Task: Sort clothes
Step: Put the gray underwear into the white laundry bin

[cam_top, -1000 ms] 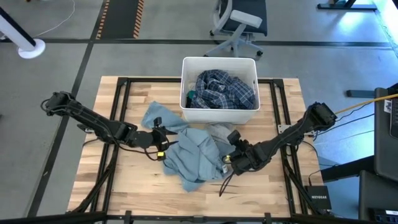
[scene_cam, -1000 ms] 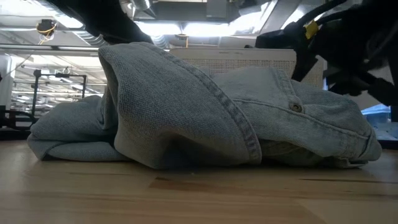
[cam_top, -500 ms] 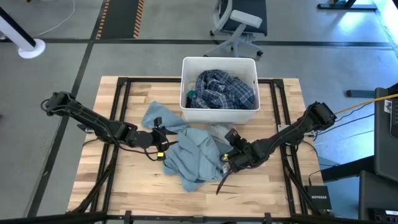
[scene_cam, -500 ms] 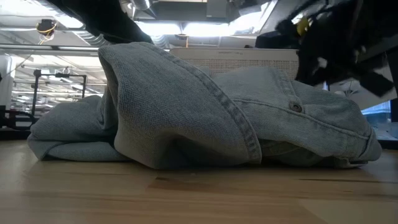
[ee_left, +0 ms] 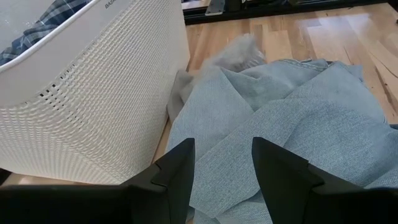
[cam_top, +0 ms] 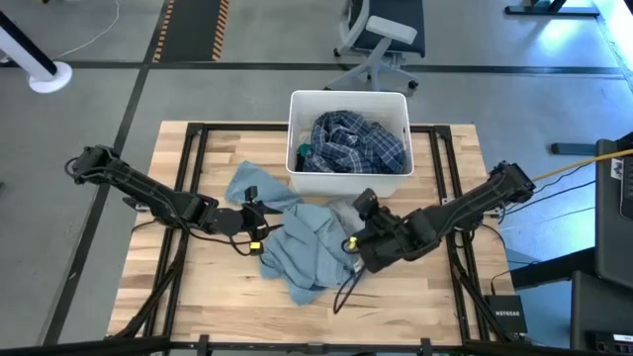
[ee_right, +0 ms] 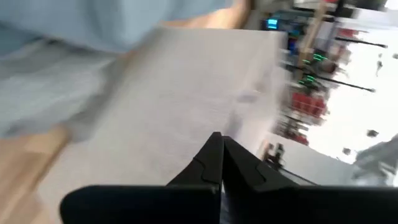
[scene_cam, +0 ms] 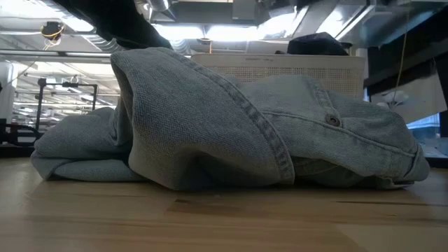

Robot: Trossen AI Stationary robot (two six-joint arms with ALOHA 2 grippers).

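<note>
A light blue-grey garment (cam_top: 307,245) lies crumpled on the wooden table in front of the white bin (cam_top: 297,138), and it fills the low view (scene_cam: 231,126). A blue-and-white plaid garment (cam_top: 351,140) lies in the bin. A pale grey cloth (ee_left: 239,50) peeks out by the bin's foot. My left gripper (ee_left: 221,171) is open over the garment's left part (cam_top: 257,222), one finger to either side of a fold. My right gripper (ee_right: 217,158) is shut over the garment's right edge (cam_top: 354,242), with nothing showing between its fingers.
The bin's perforated wall (ee_left: 93,112) stands close beside my left gripper. A black cord (cam_top: 346,289) trails from my right arm across the wood. An office chair (cam_top: 381,40) stands beyond the far edge. Bare wood (cam_top: 198,297) shows along the near edge.
My right gripper has moved a little toward the far edge, over the garment's right edge. It has risen out of the low view. The garment lies as before.
</note>
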